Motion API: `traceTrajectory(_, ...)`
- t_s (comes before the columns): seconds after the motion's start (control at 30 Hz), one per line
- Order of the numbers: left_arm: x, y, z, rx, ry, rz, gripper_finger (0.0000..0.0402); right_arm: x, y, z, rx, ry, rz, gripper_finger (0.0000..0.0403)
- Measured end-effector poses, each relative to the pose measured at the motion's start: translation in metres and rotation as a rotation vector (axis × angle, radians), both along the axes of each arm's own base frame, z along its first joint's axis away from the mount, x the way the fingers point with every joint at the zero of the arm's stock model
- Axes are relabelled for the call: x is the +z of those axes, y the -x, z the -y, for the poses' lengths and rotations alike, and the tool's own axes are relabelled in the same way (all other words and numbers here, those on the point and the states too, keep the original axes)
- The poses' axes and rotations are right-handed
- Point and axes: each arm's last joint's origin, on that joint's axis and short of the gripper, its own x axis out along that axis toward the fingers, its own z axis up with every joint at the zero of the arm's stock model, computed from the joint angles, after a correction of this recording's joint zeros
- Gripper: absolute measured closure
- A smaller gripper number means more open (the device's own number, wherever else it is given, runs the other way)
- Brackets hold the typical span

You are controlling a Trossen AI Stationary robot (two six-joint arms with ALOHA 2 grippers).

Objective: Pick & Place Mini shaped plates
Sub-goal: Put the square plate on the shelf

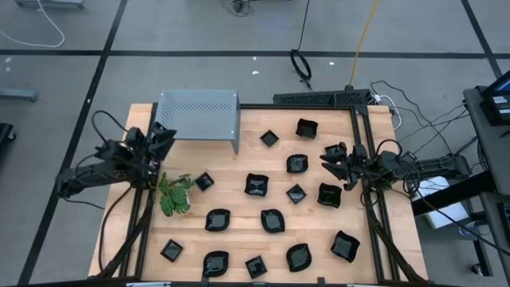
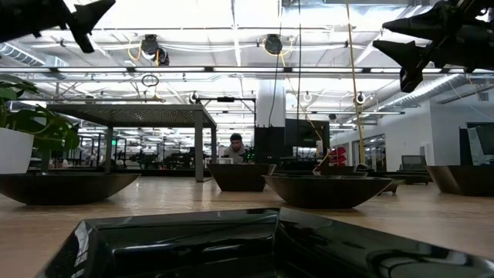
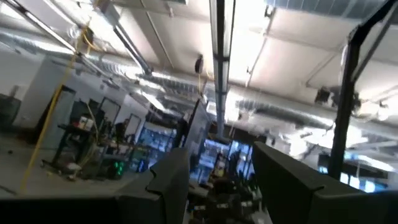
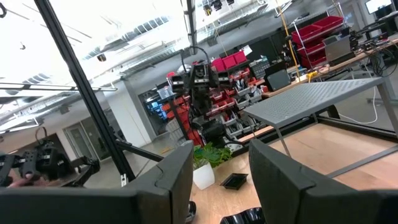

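Several small glossy black plates lie flat and scattered on the wooden table (image 1: 239, 159), among them a square one (image 1: 256, 185), a rounded one (image 1: 272, 221) and one by the far edge (image 1: 307, 127). The low view shows them as shallow bowls, one (image 2: 316, 189) in the middle. My left gripper (image 1: 166, 135) (image 2: 85, 23) hangs open above the table's left edge, beside the shelf. Its wrist view shows the open fingers (image 3: 221, 180) aimed at the ceiling. My right gripper (image 1: 328, 158) (image 2: 409, 46) (image 4: 221, 174) is open and raised near the right edge, pointing left over the plates.
A grey perforated metal shelf (image 1: 199, 114) (image 4: 311, 99) stands at the far left corner. A green leafy plant in a white pot (image 1: 175, 194) (image 2: 23, 131) sits near the left edge. Dark frame rails (image 1: 366, 199) run along the table's sides. A person (image 2: 237, 147) sits far behind.
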Motion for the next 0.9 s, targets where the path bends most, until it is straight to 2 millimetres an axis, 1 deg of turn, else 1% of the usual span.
traceTrajectory(0.1,0.018,-0.001,0.0,0.002,0.007,-0.098,0.0222,0.0,0.0,0.0,0.0,0.0,0.0,0.0259)
traceTrajectory(0.23,0.041,-0.01,-0.002,0.0,0.05,-0.308,0.0222,0.0,0.0,0.0,0.0,0.0,0.0,0.0259)
traceTrajectory(0.33,0.055,-0.02,-0.004,0.0,0.086,-0.489,0.0222,0.0,0.0,0.0,0.0,0.0,0.0,0.0259)
traceTrajectory(0.5,0.07,-0.043,-0.008,-0.006,0.144,-0.78,0.0222,0.0,0.0,0.0,0.0,0.0,0.0,0.0259)
traceTrajectory(0.6,0.075,-0.058,-0.009,-0.006,0.143,-0.939,0.0222,0.0,0.0,0.0,0.0,0.0,0.0,0.0259)
traceTrajectory(0.7,0.075,-0.075,-0.008,0.006,0.125,-1.074,0.0222,0.0,0.0,0.0,0.0,0.0,0.0,0.0259)
traceTrajectory(0.8,0.07,-0.09,-0.005,0.023,0.102,-1.205,0.0222,0.0,0.0,0.0,0.0,0.0,0.0,0.0259)
traceTrajectory(0.9,0.062,-0.105,0.0,0.033,0.079,-1.298,0.0222,0.0,0.0,0.0,0.0,0.0,0.0,0.0259)
